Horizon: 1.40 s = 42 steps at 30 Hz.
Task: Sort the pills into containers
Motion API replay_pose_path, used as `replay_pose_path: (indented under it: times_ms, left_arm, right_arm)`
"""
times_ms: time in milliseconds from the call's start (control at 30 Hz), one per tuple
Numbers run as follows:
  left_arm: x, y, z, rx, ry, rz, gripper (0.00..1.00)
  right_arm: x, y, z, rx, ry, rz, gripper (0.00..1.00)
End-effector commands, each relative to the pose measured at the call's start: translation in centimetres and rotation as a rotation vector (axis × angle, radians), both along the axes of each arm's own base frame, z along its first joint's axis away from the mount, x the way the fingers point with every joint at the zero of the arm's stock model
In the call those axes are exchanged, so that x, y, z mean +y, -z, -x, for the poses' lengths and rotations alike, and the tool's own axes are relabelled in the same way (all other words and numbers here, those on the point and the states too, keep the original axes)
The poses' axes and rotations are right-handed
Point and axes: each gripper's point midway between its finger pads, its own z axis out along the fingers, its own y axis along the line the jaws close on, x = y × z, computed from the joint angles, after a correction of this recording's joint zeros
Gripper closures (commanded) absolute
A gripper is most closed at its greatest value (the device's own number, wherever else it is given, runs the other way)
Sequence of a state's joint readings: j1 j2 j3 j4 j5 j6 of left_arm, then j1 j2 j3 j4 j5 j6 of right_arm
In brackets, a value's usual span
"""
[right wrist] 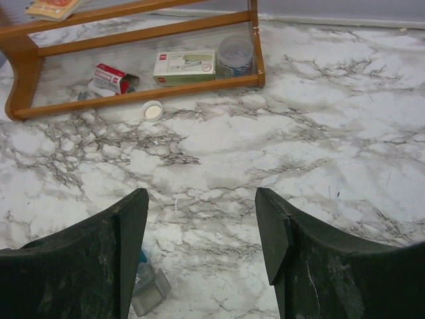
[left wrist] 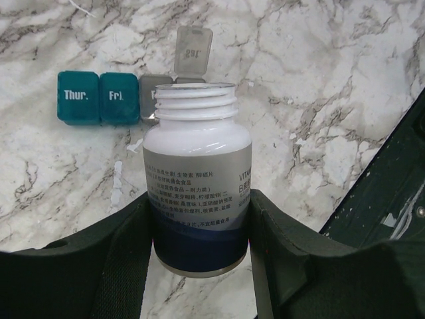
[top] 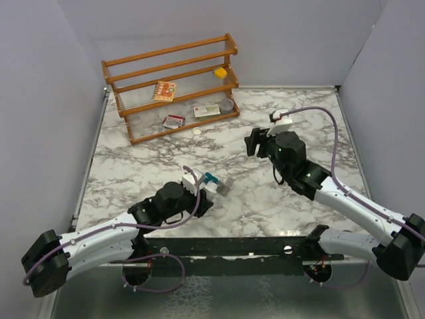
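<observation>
The left jaws pinch an uncapped white bottle (left wrist: 197, 166), its mouth just beside the pill box (left wrist: 99, 98), which has one lid (left wrist: 193, 48) raised. The right jaws stand spread above the worktop (right wrist: 345, 133).

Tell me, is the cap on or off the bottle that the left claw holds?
Off. The bottle, held in the left claw, shows bare white threads and an open mouth.

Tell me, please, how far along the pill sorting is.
Done: the bottle is uncapped, what looks like its cap lies by the rack, and one lid of the containers stands open. In hand: the left gripper holds the bottle by that compartment; the right gripper is open, empty. Left: all the sorting; no pills visible yet.
</observation>
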State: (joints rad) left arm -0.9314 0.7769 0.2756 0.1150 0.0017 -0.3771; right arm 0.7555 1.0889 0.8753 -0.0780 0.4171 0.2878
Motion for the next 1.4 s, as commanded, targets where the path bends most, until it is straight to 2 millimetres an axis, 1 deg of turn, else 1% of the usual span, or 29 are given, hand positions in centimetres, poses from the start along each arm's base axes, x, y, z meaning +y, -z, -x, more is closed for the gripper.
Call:
replay_pose_path:
  times_ms: [0, 100, 133, 233, 267, 333, 433, 600, 933, 1200, 1367]
  left_arm:
    - [-0.6, 0.6, -0.4, 0.02, -0.014, -0.083, 1.0]
    - [-1.0, 1.4, -0.6, 0.039, -0.009, -0.151, 1.0]
    - [-1.0, 1.6, -0.6, 0.047, -0.009, -0.17, 1.0]
    - [-1.2, 2.3, -0.7, 0.074, -0.008, -0.214, 1.0]
    - [-1.2, 2.6, -0.8, 0.083, -0.01, -0.23, 1.0]
    - [-1.2, 3.2, -0.8, 0.097, -0.013, -0.257, 1.0]
    - [-1.4, 3.5, -0.9, 0.104, -0.011, -0.273, 1.0]
    - [-1.5, 3.7, -1.2, 0.114, -0.008, -0.305, 1.0]
    - [-2.3, 4.1, -1.5, 0.129, 0.012, -0.387, 1.0]
    - [-2.3, 4.5, -1.9, 0.152, 0.003, -0.467, 1.0]
    - [-2.3, 4.7, -1.7, 0.167, 0.015, -0.508, 1.0]
  right_arm:
    - [-0.8, -0.2, -1.1, -0.012, 0.02, -0.056, 0.35]
    - [-1.7, 1.2, -1.0, 0.008, 0.048, -0.065, 0.36]
    - [-2.0, 1.6, -0.9, 0.013, 0.058, -0.075, 0.39]
    - [-3.0, 3.0, -0.2, 0.025, 0.085, -0.109, 0.52]
    - [-3.2, 3.2, 0.1, 0.024, 0.09, -0.121, 0.55]
    - [-3.5, 3.5, 0.6, 0.025, 0.09, -0.138, 0.58]
    - [-3.7, 4.0, 1.3, 0.029, 0.078, -0.151, 0.63]
    - [-3.8, 5.0, 1.9, 0.052, 0.062, -0.142, 0.66]
    - [-3.6, 6.4, 2.1, 0.069, 0.047, -0.134, 0.66]
    - [-3.6, 5.9, 2.6, 0.052, 0.029, -0.153, 0.66]
    - [-3.7, 5.7, 3.0, 0.045, 0.018, -0.164, 0.66]
